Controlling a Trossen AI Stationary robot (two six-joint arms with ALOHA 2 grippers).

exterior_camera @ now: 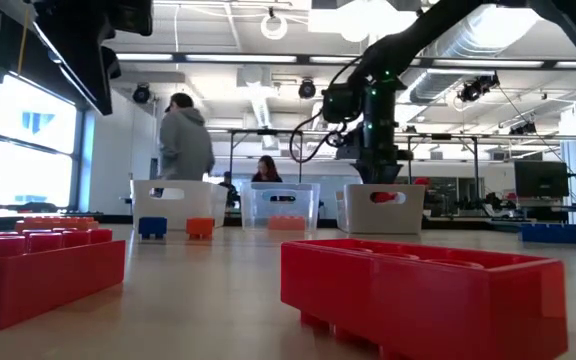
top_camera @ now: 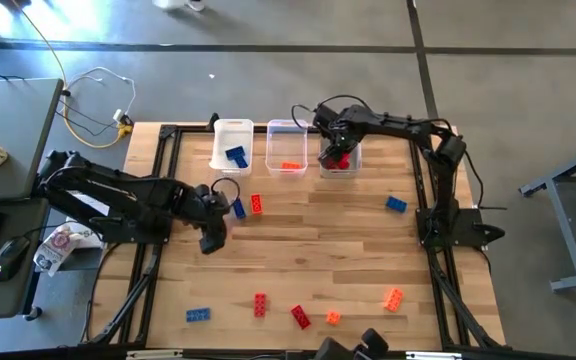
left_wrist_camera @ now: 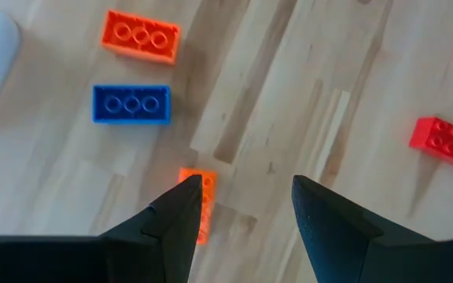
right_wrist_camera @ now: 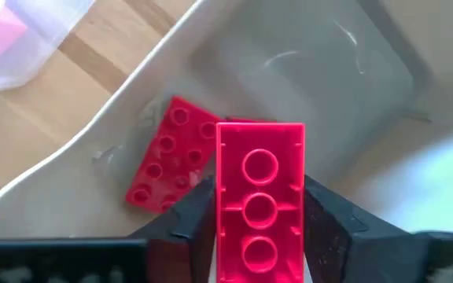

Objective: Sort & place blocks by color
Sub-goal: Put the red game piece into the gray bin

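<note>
Red brick (right_wrist_camera: 259,212) between right jaws, being let go | over bin (right_wrist_camera: 352,86) | left jaws apart, empty

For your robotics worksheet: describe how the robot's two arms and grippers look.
Both arms are black, jointed segments with black cables looping near the wrists. Each gripper has two dark, wedge-shaped fingers. A small green light shows on the right arm.

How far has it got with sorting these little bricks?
Partway. Done: two blue bricks, an orange one and two red ones lie in separate bins by color. In hand: the right gripper is releasing another red brick over the reds' bin. Left: about nine bricks on the table.
</note>
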